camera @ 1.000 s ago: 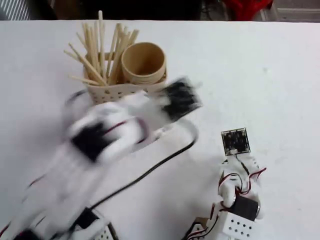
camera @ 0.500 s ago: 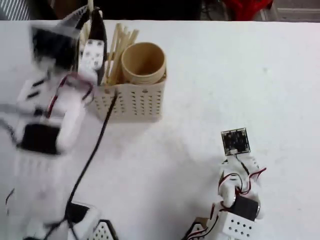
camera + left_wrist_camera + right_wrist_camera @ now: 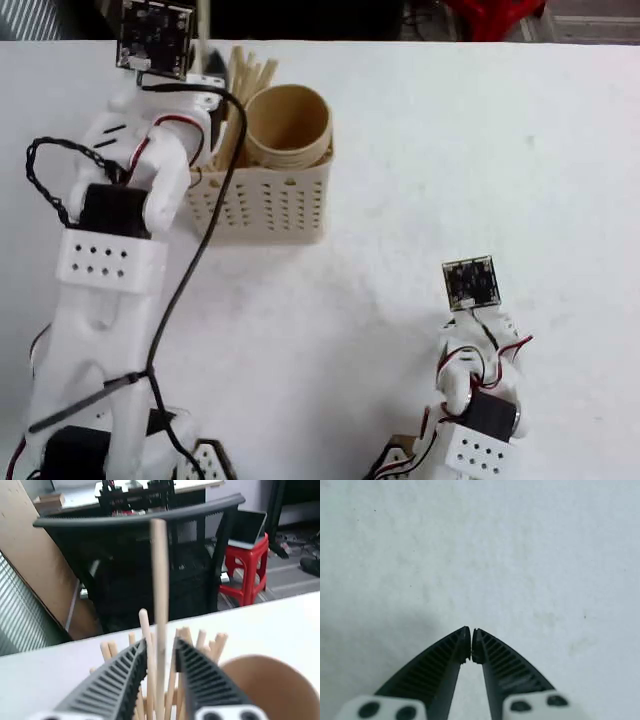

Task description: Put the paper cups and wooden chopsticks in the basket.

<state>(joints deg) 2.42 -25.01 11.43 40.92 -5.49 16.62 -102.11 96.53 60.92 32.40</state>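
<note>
A cream perforated basket (image 3: 262, 205) stands at the back left of the white table. Stacked paper cups (image 3: 288, 124) fill its right half, and several wooden chopsticks (image 3: 243, 72) stand in its left half. My left arm (image 3: 130, 200) stretches along the basket's left side. Its gripper (image 3: 160, 652) is open around one upright chopstick (image 3: 160, 575) above the bundle, beside the cup rim (image 3: 265, 685). My right gripper (image 3: 471, 644) is shut with nothing in it, pointing down at bare table, and its arm (image 3: 475, 380) is folded at the front right.
A black cable (image 3: 190, 285) trails from the left arm across the table in front of the basket. Behind the table's far edge stand a black mesh chair (image 3: 140, 540) and a red stool (image 3: 250, 555). The white table (image 3: 480, 150) stretches right of the basket.
My left arm swung from in front of the basket round to its left side and now stands still over the chopsticks. The right arm has not moved.
</note>
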